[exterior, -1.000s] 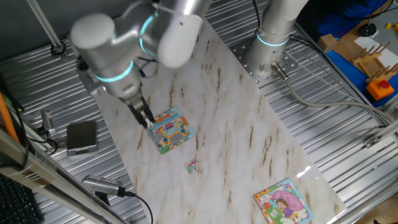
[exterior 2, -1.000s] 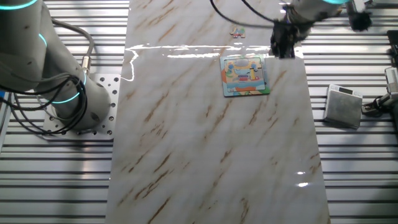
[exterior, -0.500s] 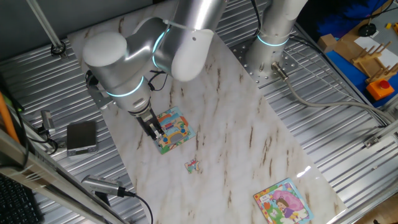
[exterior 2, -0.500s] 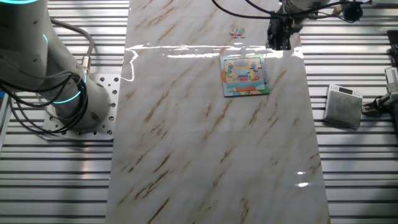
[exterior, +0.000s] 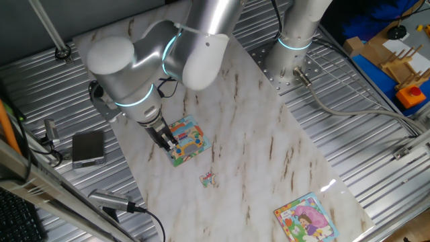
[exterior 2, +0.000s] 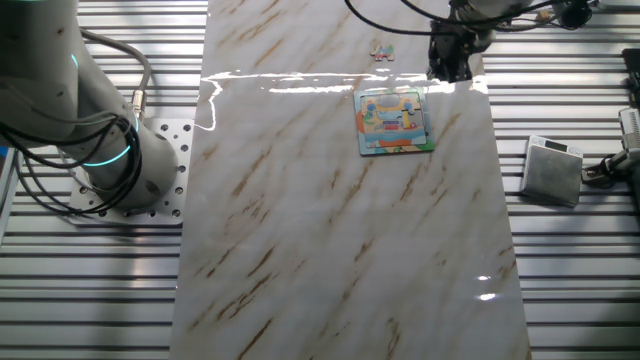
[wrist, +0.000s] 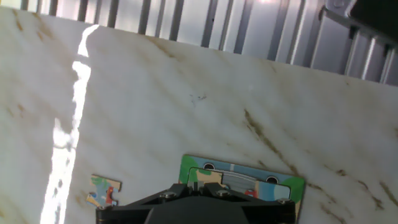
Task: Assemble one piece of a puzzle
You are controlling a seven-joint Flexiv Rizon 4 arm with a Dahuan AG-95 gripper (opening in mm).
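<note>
Gripper [exterior: 168, 140] of the Flexiv arm hangs low over the marble tabletop [exterior: 269, 134] at the outer edge of the puzzle [exterior: 185, 140], fingers angled down toward the board; whether they are parted or closed cannot be told from any view, and nothing can be seen held between them. Seen from one fixed camera, a grey box [exterior: 88, 148] sits on the ribbed metal bench at about 9 o'clock from the gripper, well apart from it. Just right of the fingers lies the small square puzzle, flat on the marble, its teal and green border framing a yellow-and-red cartoon. The piece [exterior: 207, 178] lies loose on the marble at roughly 5 o'clock from the puzzle, near it but not touching. Further right, at the tabletop's near corner, rests a second square puzzle showing a girl in pink [exterior: 306, 218]. From the other fixed camera, the piece [exterior 2: 382, 50] sits at 11 o'clock from the puzzle [exterior 2: 394, 121], with the gripper [exterior 2: 449, 68] at about 1 o'clock. The hand camera shows the piece [wrist: 104, 190] left of the puzzle [wrist: 242, 180], clear marble between them.
</note>
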